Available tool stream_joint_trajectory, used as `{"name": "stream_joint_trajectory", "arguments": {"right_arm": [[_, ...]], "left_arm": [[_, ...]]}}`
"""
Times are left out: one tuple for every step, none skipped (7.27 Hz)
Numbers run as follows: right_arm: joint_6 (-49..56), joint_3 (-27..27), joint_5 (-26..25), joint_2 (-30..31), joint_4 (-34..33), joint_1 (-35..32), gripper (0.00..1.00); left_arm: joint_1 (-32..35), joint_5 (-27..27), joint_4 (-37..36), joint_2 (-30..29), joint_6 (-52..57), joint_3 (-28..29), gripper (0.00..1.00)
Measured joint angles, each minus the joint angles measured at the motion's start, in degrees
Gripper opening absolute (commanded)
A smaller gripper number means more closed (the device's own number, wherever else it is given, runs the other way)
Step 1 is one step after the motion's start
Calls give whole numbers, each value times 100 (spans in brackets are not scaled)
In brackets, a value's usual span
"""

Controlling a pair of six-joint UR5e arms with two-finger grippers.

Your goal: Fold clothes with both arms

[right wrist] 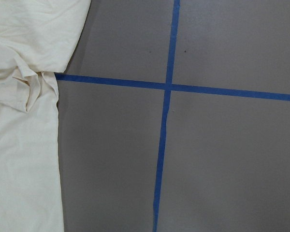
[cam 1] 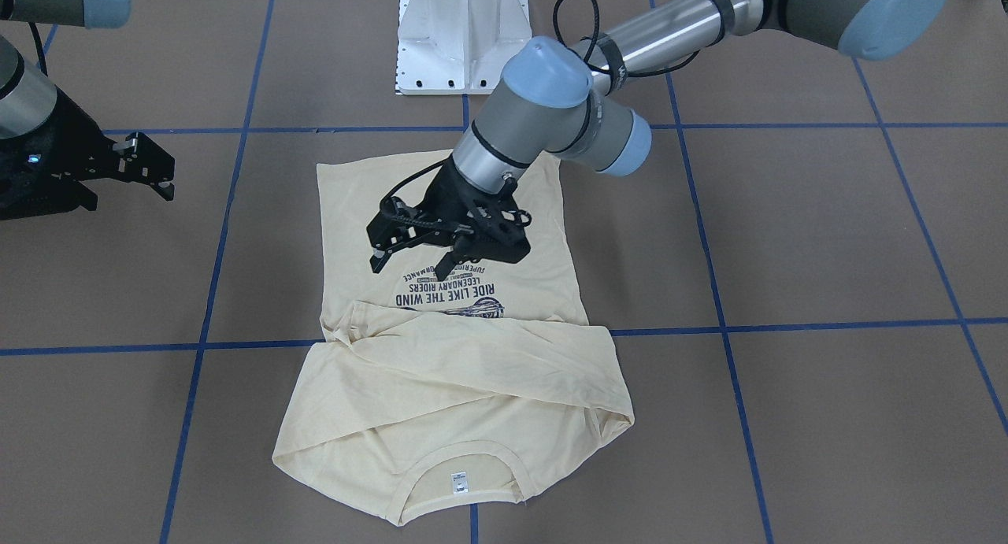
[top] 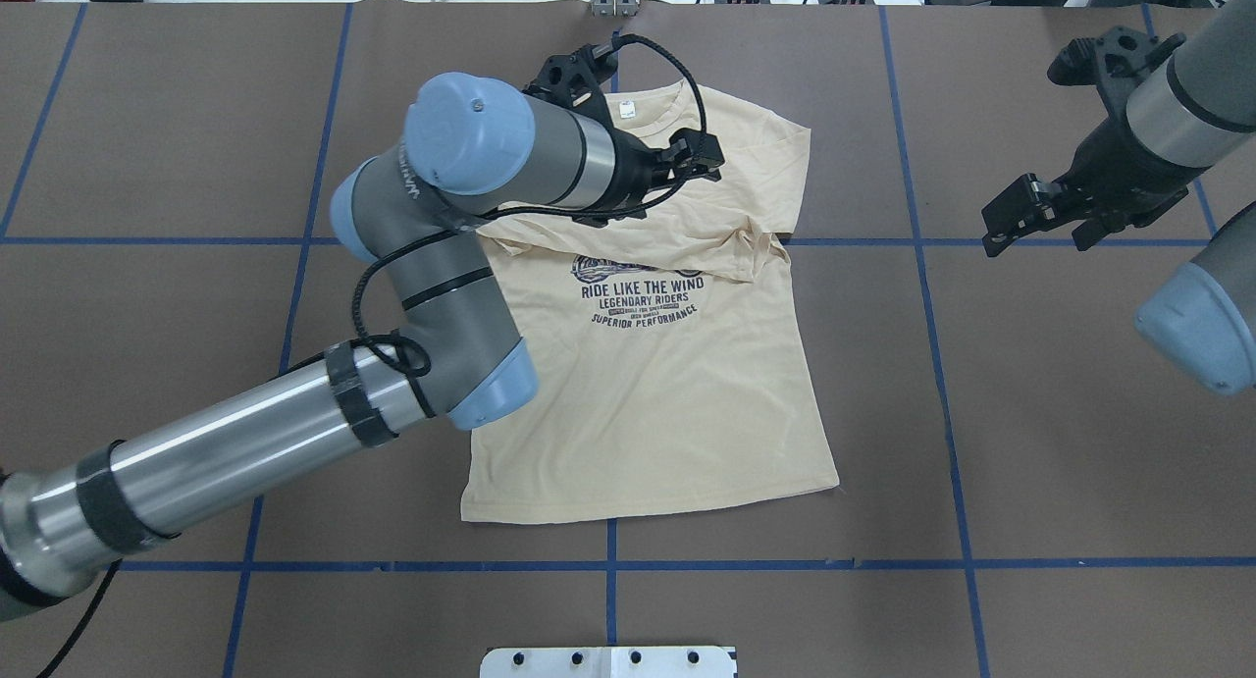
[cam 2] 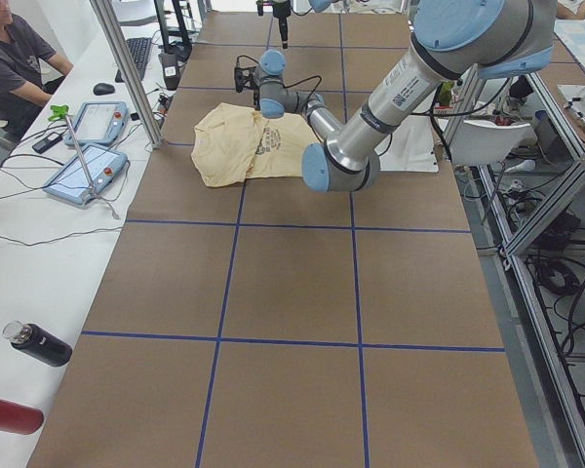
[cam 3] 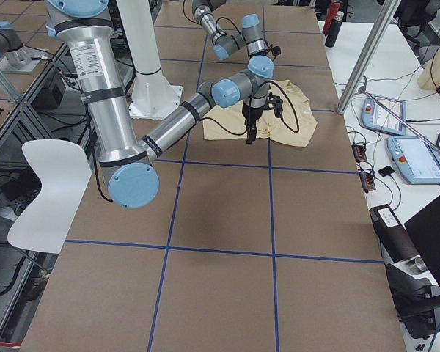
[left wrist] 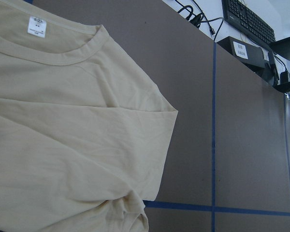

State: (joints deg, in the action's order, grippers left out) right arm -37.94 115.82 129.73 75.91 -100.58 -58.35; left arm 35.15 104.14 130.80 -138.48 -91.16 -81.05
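Jaws prob. apart, blue-taped brown table

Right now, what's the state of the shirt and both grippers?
T-shirt: flat on the table, print up, sleeve fabric folded across the chest, bottom hem not folded.
Left gripper: open, empty, over the print.
Right gripper: open, empty, over the table beside the shirt.
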Motion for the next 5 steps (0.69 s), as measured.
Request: {"name": "stream_joint_trajectory", "arguments": {"right_arm": [[-498, 13, 5, 111, 473, 139, 100], [-1135, 25, -35, 314, 1150, 398, 100], [-1881, 26, -230, 581, 1984, 787, 100], [-2491, 28, -569, 800, 2599, 1264, 100], [-2868, 27, -914, 902, 2874, 1732, 100]], "left_arm": [[0, 3, -515, 404, 12, -701, 100], [0, 18, -998, 750, 85, -1265, 100], [-8, 34, -1452, 1065, 223, -1793, 100], [-38, 35, -1724, 1373, 328, -2265, 100], [-79, 29, -1839, 1623, 378, -2596, 100]]}}
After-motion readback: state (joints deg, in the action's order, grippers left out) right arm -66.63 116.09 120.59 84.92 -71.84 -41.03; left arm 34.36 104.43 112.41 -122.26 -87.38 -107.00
